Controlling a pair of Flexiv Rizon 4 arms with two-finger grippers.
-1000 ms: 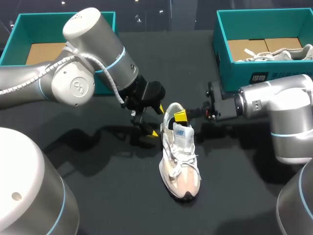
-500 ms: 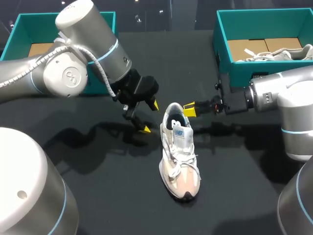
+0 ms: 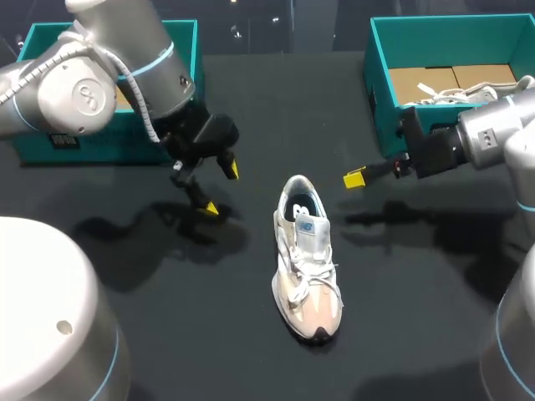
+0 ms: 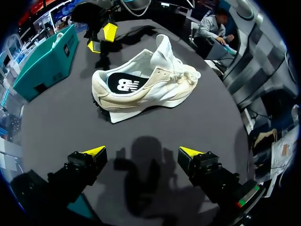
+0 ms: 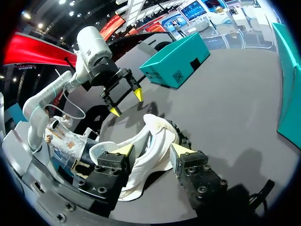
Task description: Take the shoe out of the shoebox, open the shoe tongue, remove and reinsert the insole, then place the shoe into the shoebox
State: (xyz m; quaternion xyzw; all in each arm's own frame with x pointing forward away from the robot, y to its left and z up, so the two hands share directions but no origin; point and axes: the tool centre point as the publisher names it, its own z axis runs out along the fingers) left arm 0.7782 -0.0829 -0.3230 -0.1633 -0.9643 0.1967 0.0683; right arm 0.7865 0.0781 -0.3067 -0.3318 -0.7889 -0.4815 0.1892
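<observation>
One shoe [image 3: 306,263] stands upright on its sole on the counter [image 3: 418,292], outside both boxes and with nothing holding it. Its collar is open, and the dark insole [image 4: 123,84] lies seated inside the heel. The shoe sits ahead of the left gripper [image 3: 221,190], well apart from it. That gripper's fingers are spread wide and hold nothing. The right gripper [image 5: 151,149] faces the shoe's heel from the opposite side, also apart from it, with its fingers spread and nothing between them in contact. Behind the right gripper stands a teal shoebox [image 3: 418,129] containing a second shoe [image 3: 476,92]. Behind the left gripper stands another teal shoebox [image 3: 84,27]. Judged status: removal from the shoebox is complete. Whether the insole has already been pulled and refitted cannot be determined. Returning the shoe to a shoebox remains outstanding and requires a fresh grasp.
</observation>
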